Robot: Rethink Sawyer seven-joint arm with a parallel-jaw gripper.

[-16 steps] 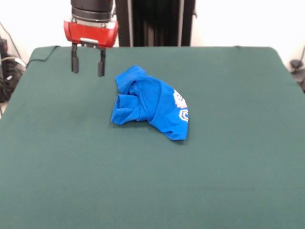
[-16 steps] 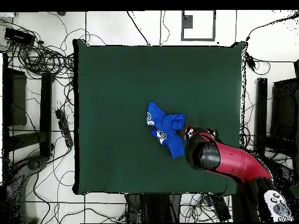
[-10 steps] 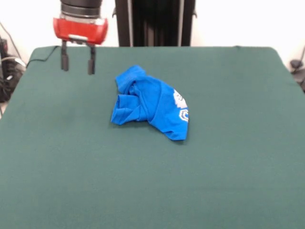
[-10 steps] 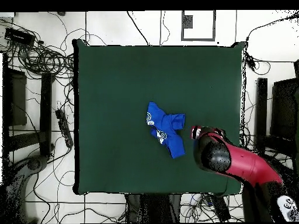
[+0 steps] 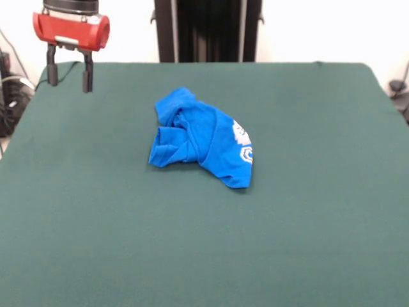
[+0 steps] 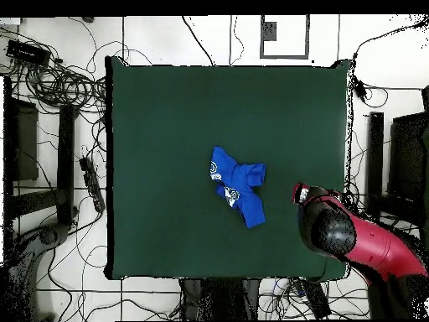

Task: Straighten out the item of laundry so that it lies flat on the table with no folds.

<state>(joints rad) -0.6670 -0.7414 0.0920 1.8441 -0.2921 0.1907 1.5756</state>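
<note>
The item of laundry (image 5: pixel 201 139) is a small bright blue garment, crumpled and folded over itself near the middle of the dark green table (image 5: pixel 307 211). White printed marks show at its right edge. It also shows in the overhead view (image 6: pixel 238 184) on the table (image 6: pixel 167 126). My gripper (image 5: pixel 66 75) hangs open and empty above the table's far left corner, well apart from the garment. In the overhead view the red arm (image 6: pixel 352 239) covers the gripper near the table's right edge.
Cables (image 6: pixel 59 80) and dark stands lie on the floor around the table. The black pedestal (image 5: pixel 208 29) stands behind the table's far edge.
My gripper has moved left and a little up in the front view, away from the garment. The garment has not moved.
</note>
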